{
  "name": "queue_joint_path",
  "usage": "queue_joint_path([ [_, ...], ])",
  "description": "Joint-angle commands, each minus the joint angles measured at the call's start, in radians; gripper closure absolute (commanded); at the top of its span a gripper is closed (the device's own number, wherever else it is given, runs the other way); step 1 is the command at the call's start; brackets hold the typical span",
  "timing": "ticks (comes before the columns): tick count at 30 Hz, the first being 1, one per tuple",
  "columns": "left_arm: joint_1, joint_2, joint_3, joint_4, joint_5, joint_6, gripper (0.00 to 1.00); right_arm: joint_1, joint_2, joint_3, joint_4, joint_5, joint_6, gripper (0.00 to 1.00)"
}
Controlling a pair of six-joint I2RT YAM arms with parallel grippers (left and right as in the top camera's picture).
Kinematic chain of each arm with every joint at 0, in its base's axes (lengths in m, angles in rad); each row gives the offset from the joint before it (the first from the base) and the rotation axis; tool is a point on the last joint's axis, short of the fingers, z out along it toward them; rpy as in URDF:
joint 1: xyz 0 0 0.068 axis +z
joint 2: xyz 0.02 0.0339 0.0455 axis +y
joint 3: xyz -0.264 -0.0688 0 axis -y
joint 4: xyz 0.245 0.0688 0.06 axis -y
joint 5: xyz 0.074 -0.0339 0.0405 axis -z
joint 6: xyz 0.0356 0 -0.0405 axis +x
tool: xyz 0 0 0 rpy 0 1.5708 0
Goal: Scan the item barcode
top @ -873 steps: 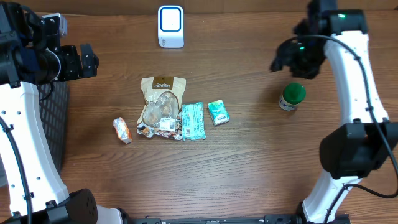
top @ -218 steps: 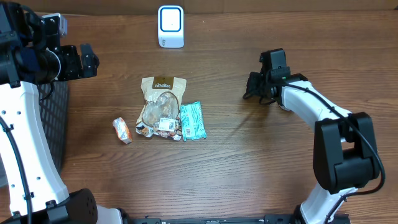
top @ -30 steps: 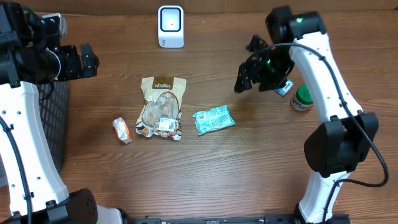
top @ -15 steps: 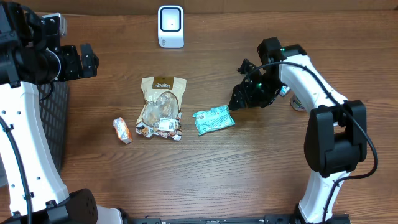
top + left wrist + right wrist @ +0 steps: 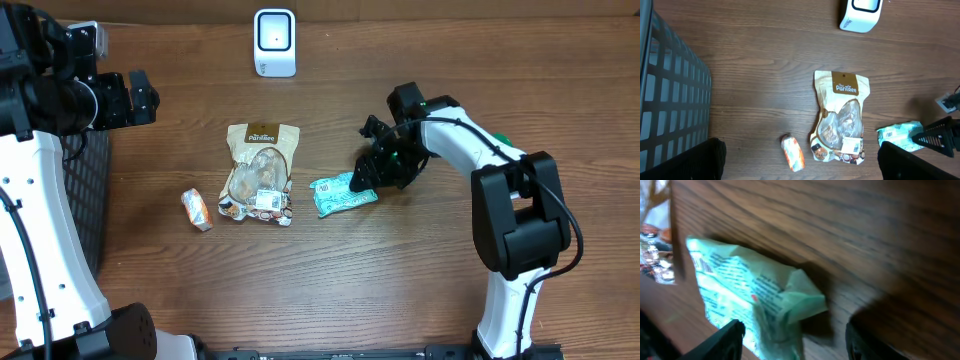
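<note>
The green packet (image 5: 342, 194) lay flat on the bench (image 5: 400, 290) just right of centre in the overhead frame, with its long side running roughly left to right and tilted slightly upward toward the right. The right gripper (image 5: 364, 180) was lowered at the packet's right end. In the right wrist frame its fingers (image 5: 727, 337) appeared in the lower corners, spread apart, with the crumpled end of the packet lying between them. A strip of bare bench showed between the packet and the finger at lower right, so the gripper was not pinching the packet. Contact between the other finger and the packet could not be determined. Just left of the packet lay a tan snack pouch (image 5: 260, 172), upright in the frame with its printed label at the top. A small orange wrapper (image 5: 197, 210) lay near the pouch's lower left corner, apart from it. A white scanner (image 5: 274, 42) stood at the top centre of the frame, well apart from the packet. The left gripper (image 5: 146, 98) was held above the bench at the upper left, spread wide and holding nothing. A dark mesh basket (image 5: 96, 200) stood at the left edge of the bench.
</note>
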Motion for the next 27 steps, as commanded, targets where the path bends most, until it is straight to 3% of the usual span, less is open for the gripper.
queue_joint_path([
  [1,-0.005,0.004,0.012,0.001,0.008,0.019,0.00,-0.005,0.025,-0.035,0.023,0.003,0.021,0.44],
  [7,-0.005,0.004,0.012,0.001,0.008,0.019,0.00,-0.005,0.025,-0.037,0.025,-0.028,0.021,0.83],
  [14,-0.005,0.004,0.012,0.001,0.008,0.019,0.01,-0.004,0.025,-0.037,0.025,-0.039,0.021,0.83],
  [17,-0.005,0.004,0.012,0.001,0.008,0.019,0.01,-0.004,0.025,-0.037,0.024,-0.039,0.022,0.95],
  [20,-0.005,0.004,0.012,0.001,0.008,0.019,0.01,-0.005,0.025,-0.037,0.026,-0.045,0.074,0.96],
  [27,-0.005,0.004,0.012,0.001,0.008,0.019,0.01,-0.045,-0.029,-0.026,0.021,-0.245,0.077,0.96],
])
